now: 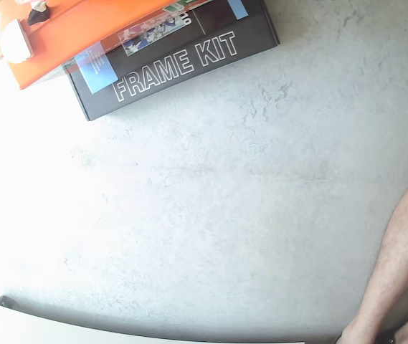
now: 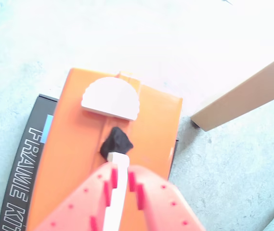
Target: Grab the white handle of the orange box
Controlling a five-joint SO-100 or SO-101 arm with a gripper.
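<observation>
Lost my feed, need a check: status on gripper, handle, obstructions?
Gripper straddling the white handle, fingers either side, closure unclear. Orange box lies on black FRAME KIT box. Nothing blocking.

Wrist view: my pincer (image 2: 121,185) straddles the white handle (image 2: 116,199); a black lump (image 2: 116,143) sits just ahead on the orange box (image 2: 74,159). A tan beam (image 2: 242,98) blocks the right side. Fixed view: the desk (image 1: 247,186) middle is open, with a bare leg (image 1: 401,265) at the bottom-right corner.
</observation>
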